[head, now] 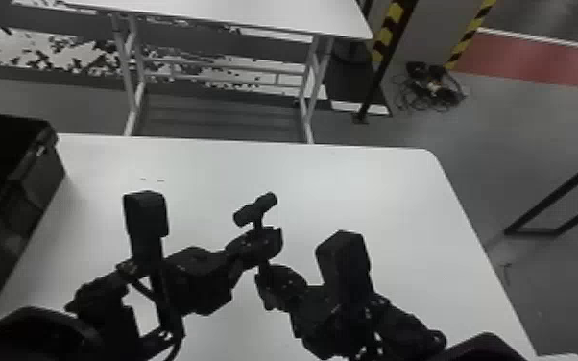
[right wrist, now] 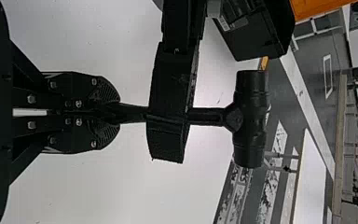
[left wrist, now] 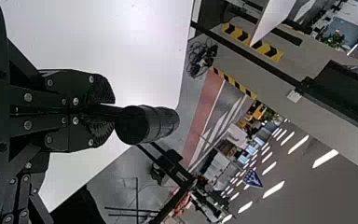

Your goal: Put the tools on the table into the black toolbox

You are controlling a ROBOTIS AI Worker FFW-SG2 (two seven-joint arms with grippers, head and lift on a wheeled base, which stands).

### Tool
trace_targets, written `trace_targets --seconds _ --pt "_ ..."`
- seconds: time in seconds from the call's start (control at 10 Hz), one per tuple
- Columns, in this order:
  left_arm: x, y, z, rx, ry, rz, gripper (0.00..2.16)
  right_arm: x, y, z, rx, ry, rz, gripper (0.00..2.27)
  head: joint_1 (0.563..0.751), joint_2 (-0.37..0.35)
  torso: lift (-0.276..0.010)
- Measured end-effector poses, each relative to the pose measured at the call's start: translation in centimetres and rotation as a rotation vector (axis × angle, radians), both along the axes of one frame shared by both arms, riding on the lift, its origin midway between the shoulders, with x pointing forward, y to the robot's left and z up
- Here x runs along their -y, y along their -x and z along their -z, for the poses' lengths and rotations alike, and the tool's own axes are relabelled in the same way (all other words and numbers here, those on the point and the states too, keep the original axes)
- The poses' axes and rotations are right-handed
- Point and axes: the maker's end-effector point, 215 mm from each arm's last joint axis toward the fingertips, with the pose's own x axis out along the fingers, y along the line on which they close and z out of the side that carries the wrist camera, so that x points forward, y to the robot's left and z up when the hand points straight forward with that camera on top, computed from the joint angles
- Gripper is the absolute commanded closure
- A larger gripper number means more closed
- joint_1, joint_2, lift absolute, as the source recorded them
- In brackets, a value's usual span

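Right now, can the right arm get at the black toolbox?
Probably not: the toolbox sits far left, the left arm is in between, and the right gripper is shut on the mallet's handle.

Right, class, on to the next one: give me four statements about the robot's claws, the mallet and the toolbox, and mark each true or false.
1. The left claw and right claw both grip the mallet by its handle. True.
2. The right claw is nearer the mallet's head. False: the left claw is.
3. The toolbox is on the robot's left. True.
4. The mallet lies in the toolbox. False: it is held over the table.
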Motion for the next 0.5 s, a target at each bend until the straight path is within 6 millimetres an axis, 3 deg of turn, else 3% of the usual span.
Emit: trace_targets --seconds 0.2,0.3,0.4,0.5 --pt "-0.18 0.08 0.15 -0.002 -0.002 -0.001 2.13 0.14 0.13 0.16 -0.002 0.003 0.011 1.0 0.695 -0.204 -0.075" --pt "-0.27 0.06 0.19 -0.002 -0.003 -0.003 2.13 0.32 0.15 0.26 -0.002 0.007 0.018 0.48 0.695 -0.205 -0.075" --pt "-0.29 0.03 0.17 -0.003 -0.002 -0.004 2.13 0.6 0.12 0.38 -0.001 0.015 0.03 0.17 0.695 -0.208 -0.075" --pt "-0.29 0.0 0.12 -0.002 -0.001 -0.005 2.13 0.8 0.1 0.47 -0.001 0.02 0.037 0.09 0.695 -0.212 -0.075"
